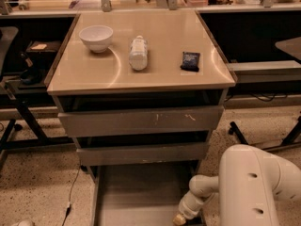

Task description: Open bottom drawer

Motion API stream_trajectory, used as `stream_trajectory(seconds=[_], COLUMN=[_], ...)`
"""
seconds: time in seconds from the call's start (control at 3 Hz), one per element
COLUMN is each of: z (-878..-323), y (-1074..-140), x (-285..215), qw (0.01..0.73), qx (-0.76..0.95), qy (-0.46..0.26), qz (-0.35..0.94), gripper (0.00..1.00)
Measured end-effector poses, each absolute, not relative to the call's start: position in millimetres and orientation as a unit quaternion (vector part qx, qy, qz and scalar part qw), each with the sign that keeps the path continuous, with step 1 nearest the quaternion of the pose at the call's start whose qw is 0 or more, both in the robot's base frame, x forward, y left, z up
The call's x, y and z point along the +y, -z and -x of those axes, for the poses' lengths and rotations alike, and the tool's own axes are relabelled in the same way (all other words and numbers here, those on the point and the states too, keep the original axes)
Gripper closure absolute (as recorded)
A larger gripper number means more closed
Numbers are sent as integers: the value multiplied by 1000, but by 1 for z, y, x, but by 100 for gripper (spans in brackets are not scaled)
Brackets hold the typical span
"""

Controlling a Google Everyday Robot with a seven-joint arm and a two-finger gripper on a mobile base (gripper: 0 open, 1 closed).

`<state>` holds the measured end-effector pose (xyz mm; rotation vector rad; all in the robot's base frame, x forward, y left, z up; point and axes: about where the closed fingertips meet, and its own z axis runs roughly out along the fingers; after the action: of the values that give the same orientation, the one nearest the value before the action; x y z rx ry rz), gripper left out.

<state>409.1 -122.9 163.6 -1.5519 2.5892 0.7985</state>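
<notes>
The bottom drawer (136, 194) is seen pulled out beneath the bench (160, 48), its grey tray exposed. The hand (180, 218) is positioned low at the tray's right side. Its state cannot be told.

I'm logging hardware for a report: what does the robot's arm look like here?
The arm is a bulky, rounded white shell with small dark oval slots, narrowing to a ribbed white wrist. The pincer, low at the right side of the bottom drawer, looks tan. No cables show on it.
</notes>
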Motion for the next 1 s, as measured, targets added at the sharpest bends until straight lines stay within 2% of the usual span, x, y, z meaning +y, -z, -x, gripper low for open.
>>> stream_trajectory(seconds=[0.67, 1.0], z=[-352, -348], y=[-187, -187], x=[-140, -140], qw=[-9, -11], qx=[850, 849], qy=[-277, -279], qz=[449, 448], gripper=[100, 100])
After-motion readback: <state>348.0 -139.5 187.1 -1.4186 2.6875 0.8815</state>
